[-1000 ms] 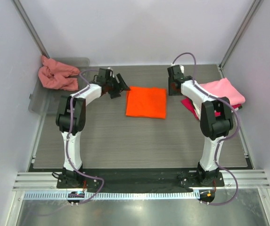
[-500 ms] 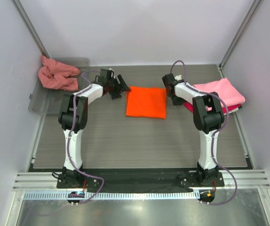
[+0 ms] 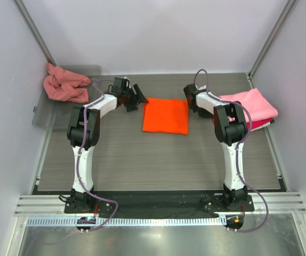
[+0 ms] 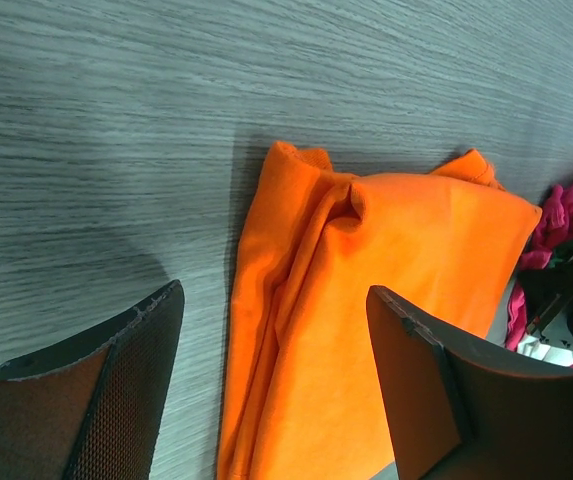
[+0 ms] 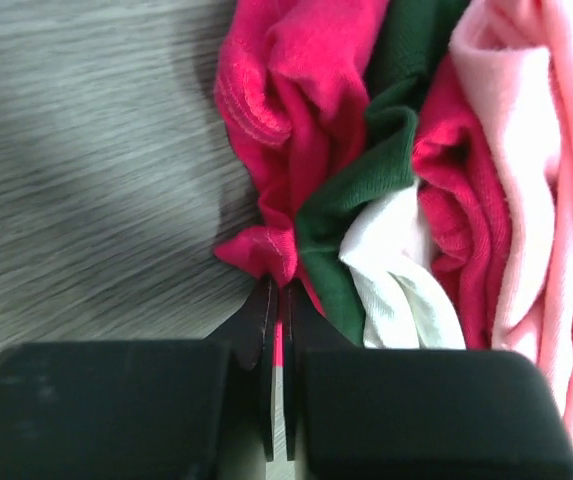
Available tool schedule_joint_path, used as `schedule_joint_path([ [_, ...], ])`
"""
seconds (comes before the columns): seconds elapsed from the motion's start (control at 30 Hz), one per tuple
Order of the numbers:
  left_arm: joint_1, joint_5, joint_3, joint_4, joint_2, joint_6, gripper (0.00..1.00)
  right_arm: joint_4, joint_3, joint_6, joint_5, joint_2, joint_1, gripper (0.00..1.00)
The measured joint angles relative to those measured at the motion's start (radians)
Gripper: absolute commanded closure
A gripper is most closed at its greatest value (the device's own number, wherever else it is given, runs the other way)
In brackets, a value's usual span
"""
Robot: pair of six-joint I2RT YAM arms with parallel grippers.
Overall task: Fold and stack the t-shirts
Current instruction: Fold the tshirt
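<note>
The folded orange t-shirt (image 3: 165,116) lies flat on the surface (image 3: 142,160), in the middle toward the far side, with its slightly longer axis running left to right. The left end effector (image 3: 134,98) sits just to the left of it with its jaws spread wide. In the left wrist view the shirt's layered left edge lies between and ahead of the two fingers, which are not touching it. From there the shirt is directly to the right, so a short reach rightward would bring the jaws over that edge.

The right end effector (image 5: 276,295) is on the shirt's other side, at the left edge of the pile on the right of the surface. Its jaws are pressed together, pinching a small fold of the crimson t-shirt (image 5: 266,90). The light pink t-shirt (image 3: 254,104) lies on top of the crimson one and extends further right. Some dark green cloth (image 5: 366,130) and white cloth (image 5: 396,260) is bunched in with the crimson, and I cannot tell what it belongs to.

The left arm is nearer the orange shirt's open edge, and the right arm is already occupied with the pile. The salmon-pink t-shirt (image 3: 62,85) lies crumpled in the tray (image 3: 40,114) at the far left, well apart from the right arm.
</note>
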State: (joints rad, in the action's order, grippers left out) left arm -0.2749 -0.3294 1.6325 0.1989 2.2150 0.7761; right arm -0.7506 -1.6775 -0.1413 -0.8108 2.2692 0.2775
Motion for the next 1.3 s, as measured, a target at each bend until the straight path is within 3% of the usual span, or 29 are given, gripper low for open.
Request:
schedule_joint_path([
  [0.27,0.001,0.000,0.000,0.002,0.000,-0.004,0.27,-0.033,-0.068,-0.017,0.136,0.000,0.003,0.99],
  [0.4,0.002,-0.003,0.000,0.002,0.000,-0.004,0.27,-0.052,-0.187,-0.034,0.256,0.032,0.016,0.98],
  [0.47,0.002,-0.004,0.000,0.002,0.000,-0.004,0.26,-0.060,-0.299,-0.045,0.302,0.085,0.030,0.84],
  [0.5,0.002,-0.004,0.000,0.001,0.000,-0.004,0.26,-0.068,-0.356,-0.052,0.313,0.113,0.036,0.59],
  [0.6,0.002,-0.004,0.000,0.001,0.000,-0.006,0.25,-0.060,-0.500,-0.072,0.344,0.189,0.051,0.39],
  [0.73,0.002,-0.004,0.000,0.000,0.000,-0.010,0.24,-0.039,-0.492,-0.094,0.372,0.177,0.060,0.34],
  [1.0,0.002,-0.010,0.000,-0.005,0.012,-0.011,0.23,0.078,-0.237,-0.181,0.528,-0.040,0.023,0.33],
  [1.1,0.001,-0.006,0.000,-0.004,0.012,-0.018,0.30,0.149,-0.166,-0.209,0.623,-0.113,-0.003,0.33],
  [1.13,0.000,-0.005,0.000,-0.003,0.012,-0.019,0.40,0.175,-0.148,-0.217,0.654,-0.130,-0.013,0.32],
  [1.23,-0.004,-0.003,0.000,-0.002,0.016,-0.023,0.53,0.243,-0.108,-0.237,0.762,-0.151,-0.038,0.32],
  [1.3,-0.008,-0.002,0.000,-0.001,0.021,-0.022,0.56,0.295,-0.072,-0.250,0.836,-0.151,-0.050,0.33],
])
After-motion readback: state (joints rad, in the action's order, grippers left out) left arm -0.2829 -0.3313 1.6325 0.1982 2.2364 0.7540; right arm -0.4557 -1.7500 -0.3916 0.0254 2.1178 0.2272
